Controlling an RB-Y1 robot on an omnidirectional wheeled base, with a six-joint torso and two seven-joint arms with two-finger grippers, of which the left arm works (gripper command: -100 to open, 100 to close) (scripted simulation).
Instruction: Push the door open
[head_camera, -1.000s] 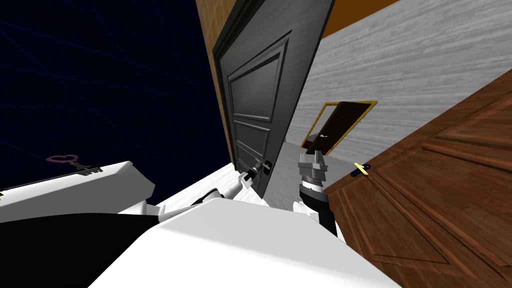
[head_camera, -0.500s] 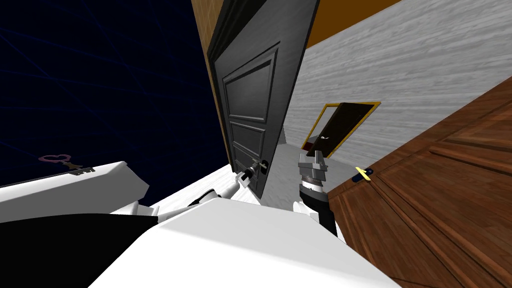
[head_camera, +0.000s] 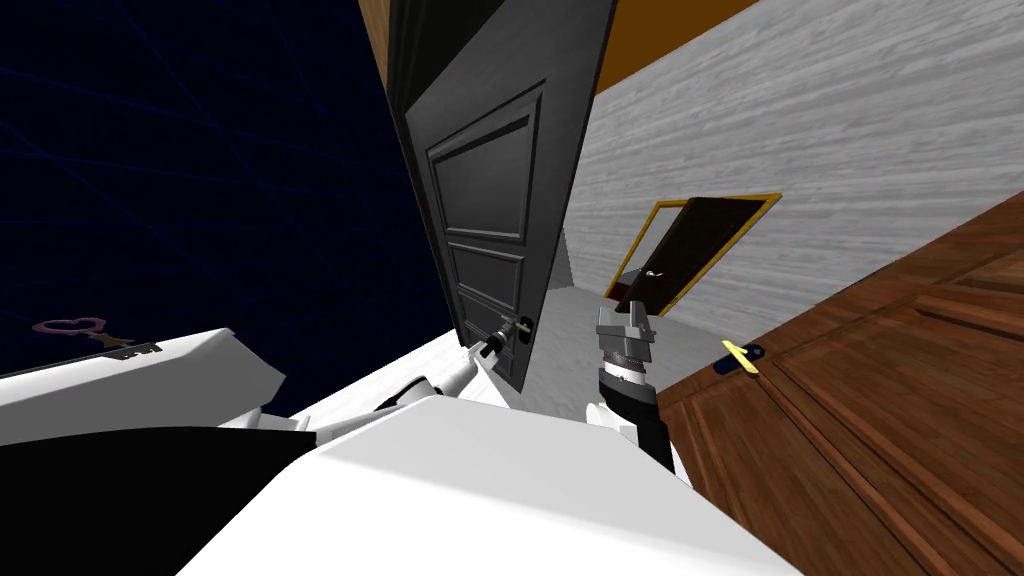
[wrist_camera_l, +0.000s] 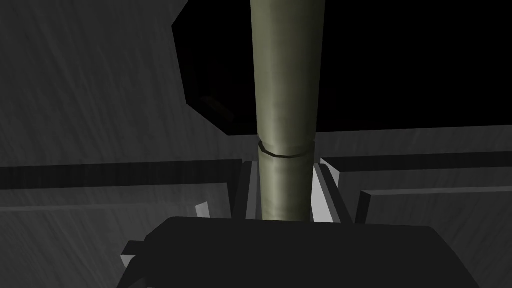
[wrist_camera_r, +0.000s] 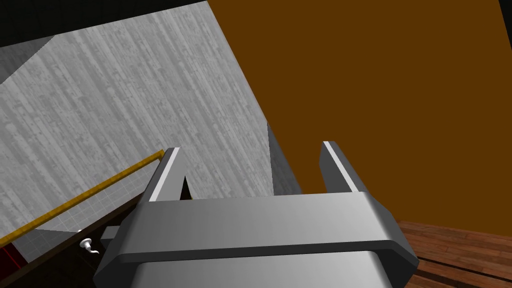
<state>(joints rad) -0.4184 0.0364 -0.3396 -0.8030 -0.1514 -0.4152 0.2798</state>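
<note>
A dark grey panelled door (head_camera: 490, 190) stands ajar ahead of me, its free edge swung away. My left gripper (head_camera: 503, 337) is at the door's lever handle (head_camera: 517, 327), low on the panel. In the left wrist view the olive-grey handle bar (wrist_camera_l: 286, 120) runs between my fingers (wrist_camera_l: 320, 192), which are shut on it, with the door face (wrist_camera_l: 100, 100) close behind. My right gripper (head_camera: 630, 318) is held upright to the right of the door's edge, open and holding nothing; its fingers (wrist_camera_r: 165, 175) stand wide apart.
A brown wooden door (head_camera: 880, 400) with a yellow handle (head_camera: 740, 358) lies close on my right. A grey wall (head_camera: 800, 150) runs beyond, with a yellow-framed doorway (head_camera: 690, 245) and a dark door in it. A white cabinet (head_camera: 140, 375) with a key is at my left, before a black area.
The dark door has swung further away from me, its edge moving left, with my left gripper still on the handle. The whole head view has shifted as I moved forward.
</note>
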